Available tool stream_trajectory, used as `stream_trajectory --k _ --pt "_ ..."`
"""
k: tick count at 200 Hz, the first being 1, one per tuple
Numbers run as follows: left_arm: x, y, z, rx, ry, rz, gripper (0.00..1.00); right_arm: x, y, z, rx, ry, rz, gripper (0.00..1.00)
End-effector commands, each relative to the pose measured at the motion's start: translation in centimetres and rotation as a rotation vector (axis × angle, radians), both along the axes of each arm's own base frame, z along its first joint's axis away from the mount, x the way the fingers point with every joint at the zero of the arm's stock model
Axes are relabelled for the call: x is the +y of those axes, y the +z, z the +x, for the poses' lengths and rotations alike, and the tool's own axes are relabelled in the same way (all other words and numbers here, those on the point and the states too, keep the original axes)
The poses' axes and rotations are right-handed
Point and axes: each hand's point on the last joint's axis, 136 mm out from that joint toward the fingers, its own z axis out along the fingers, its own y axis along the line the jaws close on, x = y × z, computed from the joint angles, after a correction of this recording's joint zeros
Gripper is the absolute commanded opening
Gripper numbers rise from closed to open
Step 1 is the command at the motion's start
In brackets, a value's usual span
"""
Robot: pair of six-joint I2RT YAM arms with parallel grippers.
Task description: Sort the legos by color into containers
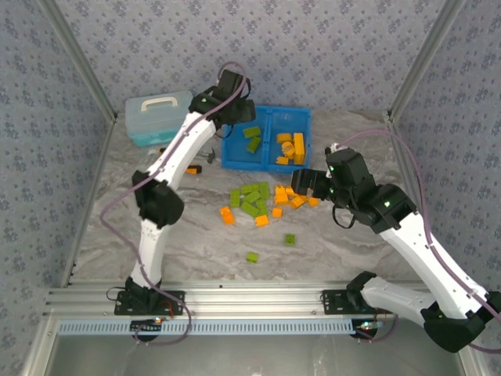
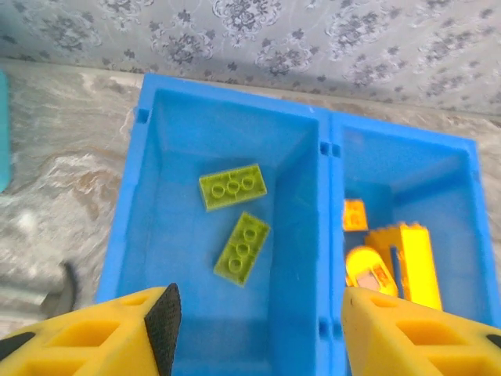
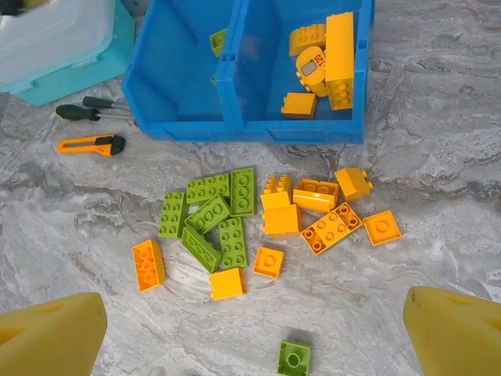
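Observation:
The blue bin (image 1: 227, 149) stands at the back centre. My left gripper (image 2: 260, 321) hangs open over its left compartment (image 2: 168, 125), where two green legos (image 2: 232, 187) (image 2: 243, 247) lie flat; nothing is between the fingers. The right compartment holds several orange legos (image 2: 411, 262). In front of the bin, loose green legos (image 3: 211, 219) and orange legos (image 3: 313, 207) lie in a heap on the table. Two single green bricks sit nearer me and an orange one (image 3: 149, 265) to the left. My right gripper (image 3: 254, 313) hovers open above this heap, holding nothing.
A light-blue lidded case (image 1: 156, 116) stands left of the bin. An orange-and-black utility knife (image 3: 90, 145) and dark-handled tools (image 3: 94, 110) lie on the table in front of the case. Two stray green bricks (image 1: 290, 239) (image 1: 252, 256) lie toward the near edge.

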Motion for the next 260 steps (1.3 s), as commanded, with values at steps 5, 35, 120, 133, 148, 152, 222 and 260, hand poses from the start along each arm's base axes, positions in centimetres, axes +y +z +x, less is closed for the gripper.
stream_trajectory --k 5,35,120,133,148,152,222,260 --pt "1.3 0.0 -6.1 0.001 -0.016 0.062 0.59 0.4 -0.4 0.4 0.004 -0.003 0.002 1.0" --pt "3.6 -7.5 -12.0 0.133 0.017 0.04 0.6 1.0 -1.0 0.7 0.024 0.013 -0.004 1.0" --pt "2.4 -20.1 -15.4 0.375 -0.112 0.096 0.6 0.9 -1.9 0.1 0.058 0.012 -0.008 1.0" --pt "2.2 -20.9 -15.1 0.382 -0.113 0.104 0.6 0.7 -1.9 -0.1 0.058 0.01 -0.006 1.0" --pt "2.1 -21.8 -14.8 0.398 -0.113 0.121 0.6 0.5 -1.9 -0.3 0.056 0.006 -0.005 1.0" --pt "2.0 -22.0 -14.8 0.403 -0.113 0.124 0.6 0.5 -1.9 -0.3 0.057 0.005 -0.006 1.0" --pt "2.4 -24.7 -15.2 0.462 -0.094 0.163 0.43 0.4 -1.9 -0.5 0.057 0.004 -0.001 1.0" --pt "2.4 -22.9 -14.9 0.436 -0.087 0.148 0.34 0.3 -1.7 -0.7 0.052 0.003 0.001 1.0"
